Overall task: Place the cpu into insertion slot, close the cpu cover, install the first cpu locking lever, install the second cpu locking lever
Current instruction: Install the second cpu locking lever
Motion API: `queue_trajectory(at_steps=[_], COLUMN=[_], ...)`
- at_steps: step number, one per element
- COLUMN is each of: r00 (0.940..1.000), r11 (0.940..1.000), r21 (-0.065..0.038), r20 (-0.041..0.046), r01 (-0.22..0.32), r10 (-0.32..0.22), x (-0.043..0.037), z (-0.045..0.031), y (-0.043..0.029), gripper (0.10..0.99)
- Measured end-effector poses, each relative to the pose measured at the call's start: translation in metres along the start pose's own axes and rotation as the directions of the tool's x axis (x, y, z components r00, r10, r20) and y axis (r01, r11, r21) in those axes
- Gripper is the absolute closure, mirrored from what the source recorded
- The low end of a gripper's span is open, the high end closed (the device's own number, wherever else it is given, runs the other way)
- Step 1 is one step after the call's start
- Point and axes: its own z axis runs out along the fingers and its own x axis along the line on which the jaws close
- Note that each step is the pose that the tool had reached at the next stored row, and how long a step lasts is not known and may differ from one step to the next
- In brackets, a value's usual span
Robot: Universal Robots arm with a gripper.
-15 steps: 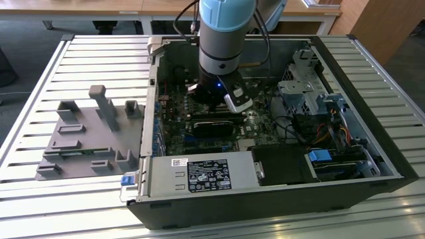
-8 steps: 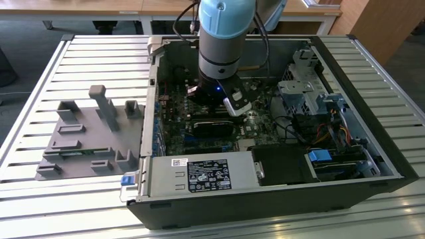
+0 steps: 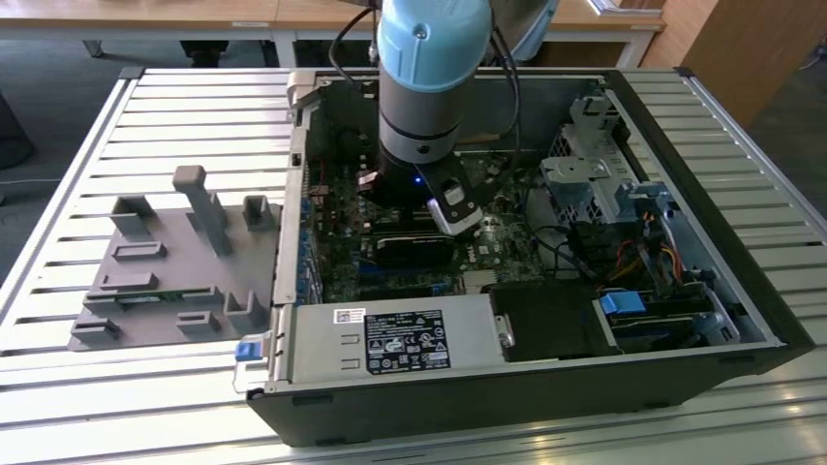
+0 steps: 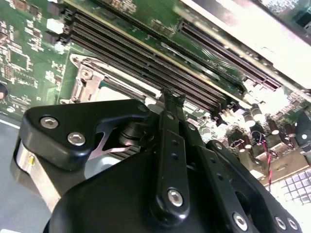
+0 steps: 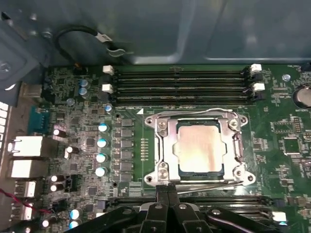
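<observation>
First wrist view is showing the black jointed tool (image 5: 165,196) reaching in at six o'clock, its two thin fingertips pressed together with nothing between them, the tips sitting just at the near edge of the small square black insertion slot with its silvery metal rim (image 5: 163,170). That narrow, pinched stance is probably suiting a push on a thin wire lever rather than a grasp. A slim silvery rod (image 5: 209,183), seemingly one locking lever, is lying along that same edge beside the tips.

Inside the slot, at the picture's centre, the small flat square cpu with its pale brushed-metal top (image 5: 199,148) is sitting flat. The thin silvery cpu cover frame with its square window (image 5: 166,127) is lying down around it, so the chip is looking seated and covered.

Beyond it, at twelve o'clock, long black ribbed memory slots (image 5: 180,85) are running across the glossy green motherboard (image 5: 282,160).

In the exterior view, the pale blue and grey arm (image 3: 427,77) is dipping into the open black computer case (image 3: 517,387), which is resting on a slatted metal desk (image 3: 77,387).
</observation>
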Motion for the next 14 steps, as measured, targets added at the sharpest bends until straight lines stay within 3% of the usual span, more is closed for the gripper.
queue_trajectory(at_steps=[6, 14], r00=[1.0, 1.0], r11=[0.9997, 0.9992], r21=[-0.025, -0.041], r20=[-0.0007, -0.0012], r01=[0.0, 0.0], r10=[0.0, 0.0], x=[0.0043, 0.0049], z=[0.0054, 0.0105], y=[-0.0016, -0.0031], gripper=[0.98, 0.98])
